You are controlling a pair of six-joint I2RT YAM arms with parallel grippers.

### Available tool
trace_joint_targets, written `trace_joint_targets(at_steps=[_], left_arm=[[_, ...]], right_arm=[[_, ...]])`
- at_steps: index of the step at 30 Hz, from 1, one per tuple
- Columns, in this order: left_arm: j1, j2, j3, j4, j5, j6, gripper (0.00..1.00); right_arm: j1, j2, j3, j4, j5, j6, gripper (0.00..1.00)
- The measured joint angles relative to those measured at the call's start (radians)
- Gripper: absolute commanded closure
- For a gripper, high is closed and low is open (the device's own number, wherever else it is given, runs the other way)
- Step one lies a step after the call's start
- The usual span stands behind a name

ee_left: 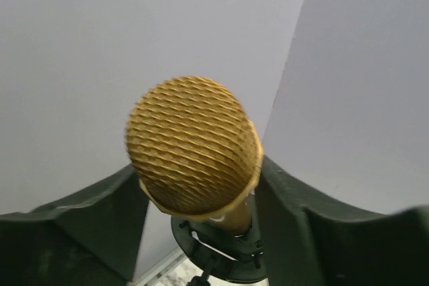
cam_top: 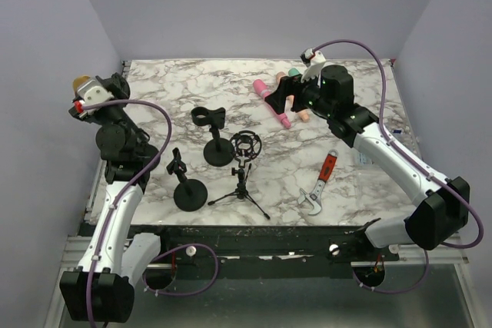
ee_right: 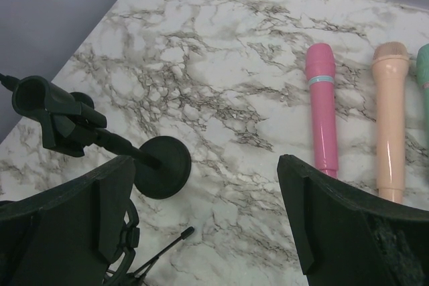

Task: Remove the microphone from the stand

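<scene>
The gold microphone [ee_left: 193, 142] is gripped at its head by the left tool [ee_left: 198, 165].
It is seated in a black clip [ee_left: 221, 249] by the far left edge of the counter [cam_top: 169, 90]. The right tool [ee_right: 206, 162] is held wide, empty. Counted: three other microphones [ee_right: 322, 108], two round-based stands [cam_top: 190, 193], one tripod stand [cam_top: 243, 182], one wrench [cam_top: 321, 183].

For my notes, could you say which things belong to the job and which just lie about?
Job: gold microphone, the stand clip under it.
Lying about: pink microphone, peach microphone, green microphone, two empty round-base stands, tripod stand, red-handled wrench.
</scene>
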State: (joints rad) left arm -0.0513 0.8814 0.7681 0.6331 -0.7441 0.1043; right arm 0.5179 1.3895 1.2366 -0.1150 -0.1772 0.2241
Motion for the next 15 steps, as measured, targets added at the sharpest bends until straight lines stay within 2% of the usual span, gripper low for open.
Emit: trace_joint_targets(at_steps=[2, 6, 15], left_arm=[[0.003, -0.008, -0.014, 0.021, 0.004, 0.002, 0.6], [0.005, -0.016, -0.02, 0.048, 0.021, 0.002, 0.99], [0.009, -0.045, 0.03, 0.034, 0.034, 0.021, 1.0]], right_arm=[[0.0, 0.004, 0.0, 0.0, 0.0, 0.0, 0.04], [0.0, 0.009, 0.0, 0.0, 0.0, 0.0, 0.04], [0.0, 0.01, 0.0, 0.0, 0.0, 0.0, 0.04]])
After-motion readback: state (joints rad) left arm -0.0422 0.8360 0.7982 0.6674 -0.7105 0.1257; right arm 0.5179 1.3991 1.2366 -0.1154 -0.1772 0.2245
